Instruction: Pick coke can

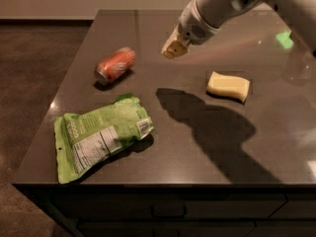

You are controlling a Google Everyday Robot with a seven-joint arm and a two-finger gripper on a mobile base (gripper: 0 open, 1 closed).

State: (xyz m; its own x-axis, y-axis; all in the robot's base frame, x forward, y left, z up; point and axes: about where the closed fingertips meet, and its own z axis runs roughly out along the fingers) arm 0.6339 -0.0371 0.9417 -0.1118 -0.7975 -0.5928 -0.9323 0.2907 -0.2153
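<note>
The coke can (115,65), red-orange with a silver end, lies on its side on the dark table (256,147), at the left toward the back. It is blurred. My gripper (174,49) hangs above the table to the right of the can, clear of it, with nothing in it. Its yellowish fingertips (173,49) point down and left. The white arm reaches in from the upper right.
A green snack bag (101,135) lies flat at the front left, near the table's edge. A yellow sponge (228,86) lies to the right, below the arm. The table's left and front edges drop to the floor.
</note>
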